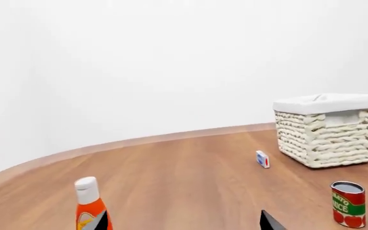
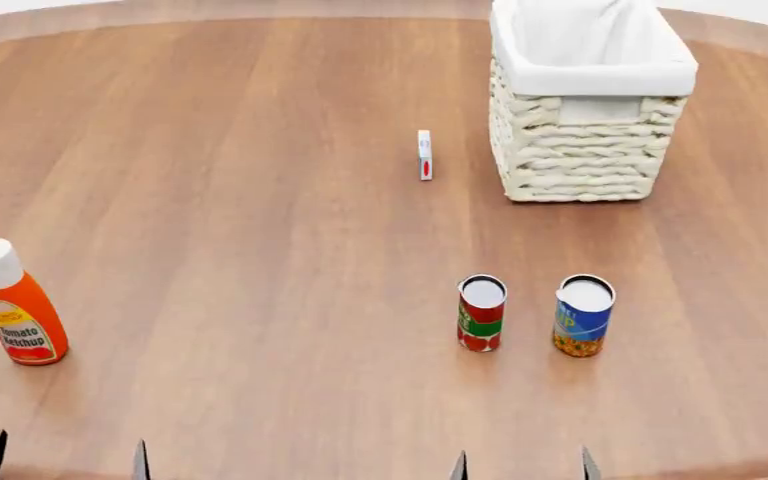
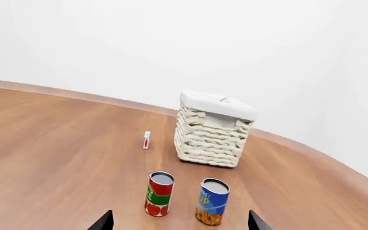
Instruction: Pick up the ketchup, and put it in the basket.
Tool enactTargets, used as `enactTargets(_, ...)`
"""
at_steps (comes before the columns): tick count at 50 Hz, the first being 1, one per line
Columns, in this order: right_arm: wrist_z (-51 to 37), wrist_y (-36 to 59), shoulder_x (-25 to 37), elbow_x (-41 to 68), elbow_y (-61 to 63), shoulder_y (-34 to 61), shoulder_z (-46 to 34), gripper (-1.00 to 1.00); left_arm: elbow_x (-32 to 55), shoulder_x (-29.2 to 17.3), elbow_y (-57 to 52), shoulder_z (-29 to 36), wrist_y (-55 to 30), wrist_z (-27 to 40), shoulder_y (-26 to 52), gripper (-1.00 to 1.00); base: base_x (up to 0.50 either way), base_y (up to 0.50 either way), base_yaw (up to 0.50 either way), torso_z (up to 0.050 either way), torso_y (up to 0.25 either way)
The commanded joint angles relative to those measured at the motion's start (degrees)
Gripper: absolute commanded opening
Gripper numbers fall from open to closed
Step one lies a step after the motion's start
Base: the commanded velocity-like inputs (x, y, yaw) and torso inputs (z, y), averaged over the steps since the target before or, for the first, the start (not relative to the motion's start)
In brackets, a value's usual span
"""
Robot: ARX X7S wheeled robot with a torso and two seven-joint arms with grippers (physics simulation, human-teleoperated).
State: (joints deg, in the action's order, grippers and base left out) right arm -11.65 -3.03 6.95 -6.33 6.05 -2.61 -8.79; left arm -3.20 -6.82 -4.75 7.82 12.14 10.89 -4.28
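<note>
On my head view the ketchup [image 2: 19, 308] stands upright on the wooden tabletop [image 2: 251, 200], far out on the left side and close to the near edge. Its white cap is on top and the yellow-red label faces me. The basket [image 2: 584, 150] sits at the far right of the tabletop, well apart from the bottle, its white cloth liner folded over the rim. Nothing shows inside it from here.

Just beside the basket, on its left, a small white box [image 2: 424, 155] with a red and blue mark stands on edge. Nearer to me, right of centre, two cans stand upright side by side with a gap between them: the red-green can [image 2: 480, 313] on the left and the blue can [image 2: 582, 316] on the right.

I see only dark fingertips at the bottom edge. The left gripper [image 2: 64, 462] has its two tips spread wide apart with nothing between them, near the ketchup but not touching it. In the left wrist view the bottle sits right against one tip. The right gripper [image 2: 520, 465] is likewise spread and holds nothing, hovering on the near side of the two cans.
</note>
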Motion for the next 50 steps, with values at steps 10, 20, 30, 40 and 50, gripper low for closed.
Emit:
enactTargets(10, -1.61, 2.21, 0.59, -1.81, 13.13, -3.08, 2.09, 1.00, -5.06, -0.53, -9.87, 0.28, 4.14, 2.58, -4.46, 1.00, 0.00, 0.00, 0.00, 0.000, 0.000)
enactTargets(20, -2.08, 1.58, 1.32, -1.01, 14.92, -3.59, 1.86, 1.00, -6.41, -1.27, -14.02, 0.22, 4.87, 4.14, -6.30, 1.00, 0.00, 0.00, 0.00, 0.000, 0.000)
enactTargets(30, -2.40, 0.97, 1.87, -0.28, 15.02, -3.70, 1.30, 1.00, -6.39, -1.82, -14.98, 0.28, 5.59, 5.21, -6.52, 1.00, 0.00, 0.00, 0.00, 0.000, 0.000)
enactTargets(40, -2.50, 0.48, 2.42, 0.60, 14.79, -3.71, 0.76, 1.00, -6.24, -2.36, -15.03, 0.63, 6.14, 5.90, -6.31, 1.00, 0.00, 0.00, 0.00, 0.000, 0.000)
enactTargets(50, -3.05, -0.27, 2.80, 0.39, 14.39, -3.72, -0.05, 1.00, -6.21, -2.91, -14.90, 1.13, 6.31, 6.34, -6.10, 1.00, 0.42, 0.00, 0.00, 0.000, 0.000)
